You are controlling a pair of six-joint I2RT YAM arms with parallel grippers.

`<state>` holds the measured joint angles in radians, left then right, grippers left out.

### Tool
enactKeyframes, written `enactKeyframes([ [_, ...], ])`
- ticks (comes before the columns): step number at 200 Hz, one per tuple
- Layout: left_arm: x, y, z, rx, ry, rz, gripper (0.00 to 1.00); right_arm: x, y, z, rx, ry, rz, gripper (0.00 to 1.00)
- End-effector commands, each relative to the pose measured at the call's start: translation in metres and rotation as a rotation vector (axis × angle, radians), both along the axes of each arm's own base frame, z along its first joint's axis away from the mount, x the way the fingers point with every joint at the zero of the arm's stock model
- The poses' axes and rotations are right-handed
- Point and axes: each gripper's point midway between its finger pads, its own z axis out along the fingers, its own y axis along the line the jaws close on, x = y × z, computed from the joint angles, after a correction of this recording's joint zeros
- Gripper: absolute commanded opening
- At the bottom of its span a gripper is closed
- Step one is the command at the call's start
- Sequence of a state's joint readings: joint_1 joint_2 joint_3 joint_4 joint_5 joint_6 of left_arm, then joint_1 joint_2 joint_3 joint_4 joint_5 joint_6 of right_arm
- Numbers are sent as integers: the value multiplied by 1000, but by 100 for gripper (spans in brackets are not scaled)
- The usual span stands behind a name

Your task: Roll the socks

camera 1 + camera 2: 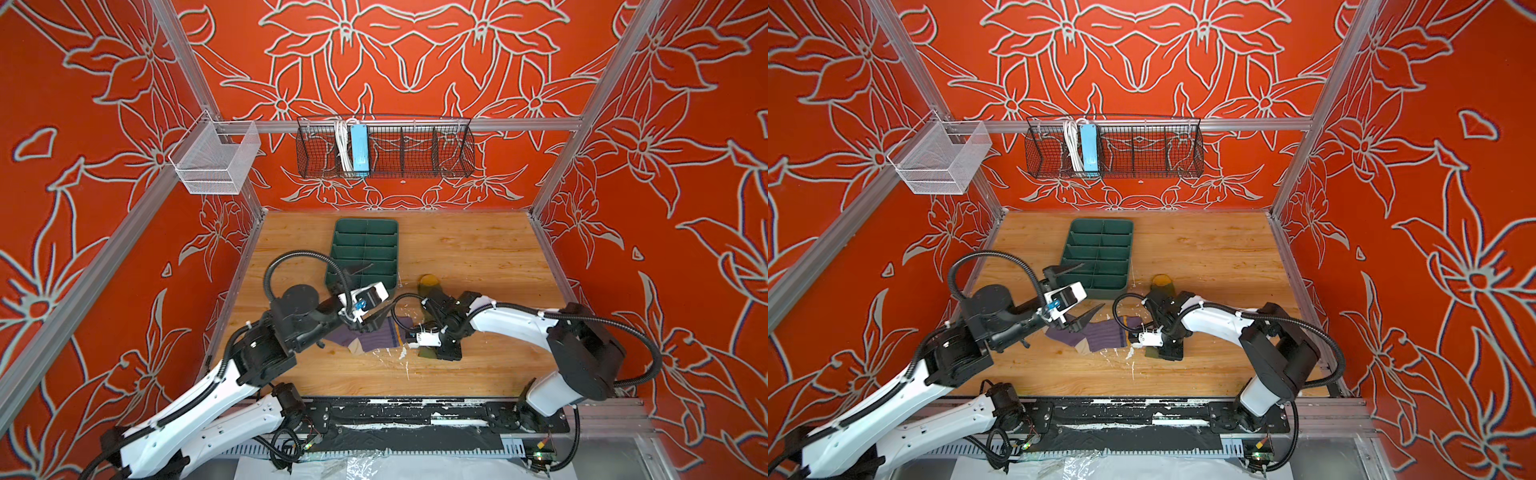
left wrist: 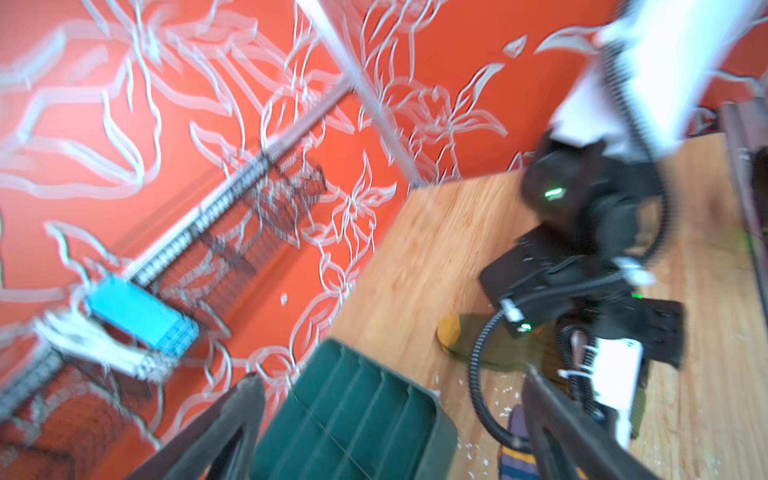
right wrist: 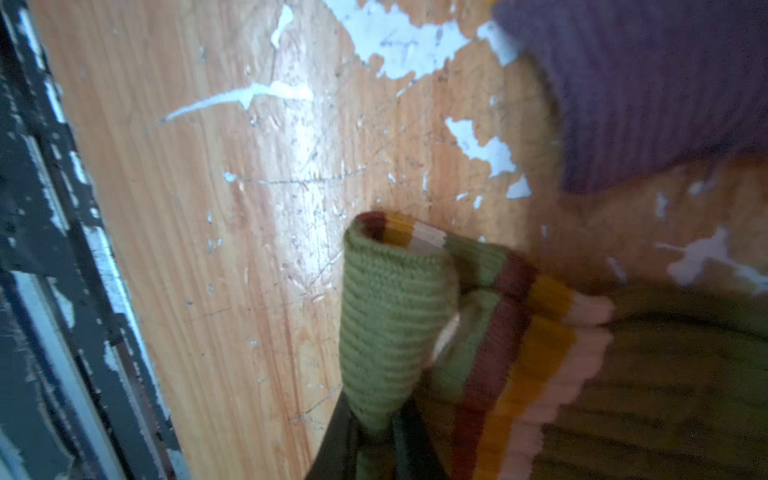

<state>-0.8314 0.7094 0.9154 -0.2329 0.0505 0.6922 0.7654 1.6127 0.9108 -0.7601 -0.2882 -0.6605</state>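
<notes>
Wooden table [image 1: 1217,257], scuffed white in patches, carries both socks. We see the purple sock [image 1: 1102,337] lying rumpled near the middle, towards the near edge. Just right of it, the olive sock [image 1: 1162,282] runs from its mustard toe at the far end back under the right arm. The right gripper [image 3: 376,440] is pinched tight on a green fold at that sock's striped cuff. The left gripper [image 1: 1094,284] hangs above the purple sock's left part, jaws spread wide, empty. Just beyond it stands the tray [image 1: 1104,291].
</notes>
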Motion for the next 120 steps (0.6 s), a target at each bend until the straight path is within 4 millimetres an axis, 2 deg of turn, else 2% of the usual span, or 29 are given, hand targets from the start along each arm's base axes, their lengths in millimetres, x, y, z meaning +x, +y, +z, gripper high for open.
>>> enactKeyframes([
  [1,-35,-18,-50,207,-24,-233,96,-26,-17,-10,-66,204,-55,0],
  [17,-45,-30,-90,351,-24,-296,96,-23,-20,-12,-72,241,-76,0],
  [38,-48,-54,-145,523,-88,-283,96,-19,-19,-14,-66,272,-96,0],
  [49,-48,-69,-171,540,-94,-266,95,-17,-18,-15,-58,282,-109,0],
  [61,-60,-87,-191,508,-54,-286,95,-15,-19,-17,-57,280,-115,0],
  [63,-61,-90,-200,522,-35,-289,94,-15,-19,-17,-54,278,-117,0],
  [89,-47,-116,-228,438,65,-177,89,-12,-20,-17,-46,279,-130,0],
  [120,-30,-129,-259,438,60,-97,87,-8,-17,-11,-15,276,-147,0],
])
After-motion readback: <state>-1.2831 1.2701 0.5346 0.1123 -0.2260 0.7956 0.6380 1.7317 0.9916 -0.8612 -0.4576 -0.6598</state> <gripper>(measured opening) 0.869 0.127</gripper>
